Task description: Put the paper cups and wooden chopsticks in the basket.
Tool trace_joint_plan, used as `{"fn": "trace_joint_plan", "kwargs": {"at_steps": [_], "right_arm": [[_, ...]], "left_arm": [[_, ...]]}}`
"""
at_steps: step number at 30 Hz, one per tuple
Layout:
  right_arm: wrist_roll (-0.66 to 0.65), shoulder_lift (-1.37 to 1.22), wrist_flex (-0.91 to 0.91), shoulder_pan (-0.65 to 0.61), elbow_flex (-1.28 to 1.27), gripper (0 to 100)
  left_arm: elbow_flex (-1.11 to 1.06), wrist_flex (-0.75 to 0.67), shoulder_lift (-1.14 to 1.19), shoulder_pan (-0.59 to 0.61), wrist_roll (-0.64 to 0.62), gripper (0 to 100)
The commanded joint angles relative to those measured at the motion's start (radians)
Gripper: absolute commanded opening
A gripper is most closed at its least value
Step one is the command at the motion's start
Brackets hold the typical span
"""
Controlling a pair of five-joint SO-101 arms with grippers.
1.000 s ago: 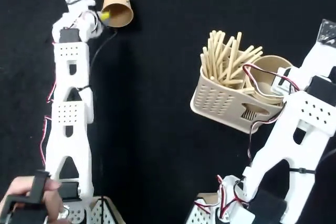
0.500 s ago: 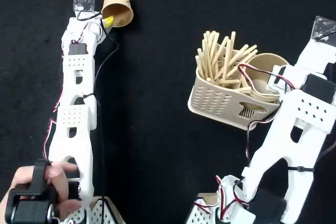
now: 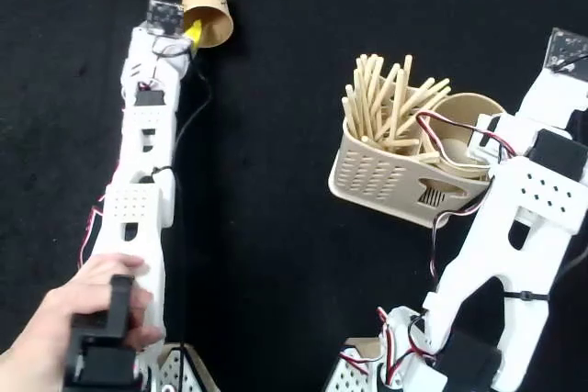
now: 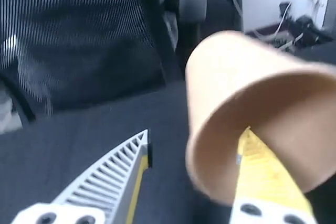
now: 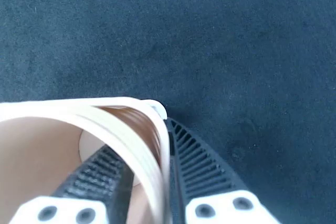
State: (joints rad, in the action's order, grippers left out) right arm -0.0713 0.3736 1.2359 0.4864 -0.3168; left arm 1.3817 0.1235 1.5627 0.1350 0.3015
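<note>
A brown paper cup (image 3: 207,8) lies on its side at the table's far edge, mouth toward my left arm. My left gripper (image 3: 188,32) is open at that mouth. In the left wrist view the yellow finger (image 4: 262,177) sits inside the cup (image 4: 247,98) and the white finger (image 4: 113,182) is outside, well apart from the wall. The beige basket (image 3: 386,176) holds several wooden chopsticks (image 3: 390,98) and nested paper cups (image 3: 469,121). My right gripper (image 3: 478,149) is shut on the nested cups' rim (image 5: 121,114), one finger inside and one outside.
Black cloth covers the table (image 3: 276,245). Between the two arms lies open cloth. The lying cup is right at the back edge, with chair legs and cables beyond it. The right arm's white links stand close against the basket's near side.
My left arm has stretched out and swung right, bringing its gripper to the lying cup's mouth. The basket slid slightly left early on; the right arm has held still since.
</note>
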Motion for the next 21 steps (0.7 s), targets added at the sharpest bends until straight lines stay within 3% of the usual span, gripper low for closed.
{"fn": "trace_joint_plan", "kwargs": {"at_steps": [1,10,21], "right_arm": [[-0.005,0.008,-0.037,-0.032,0.001,1.4],[-0.005,0.008,-0.032,-0.032,0.002,1.4],[-0.005,0.008,-0.034,-0.032,0.002,1.4]], "left_arm": [[-0.007,-0.101,-0.026,-0.028,0.051,26],[-0.007,-0.109,-0.026,-0.05,0.155,25],[-0.001,-0.11,-0.035,-0.056,0.19,4]]}}
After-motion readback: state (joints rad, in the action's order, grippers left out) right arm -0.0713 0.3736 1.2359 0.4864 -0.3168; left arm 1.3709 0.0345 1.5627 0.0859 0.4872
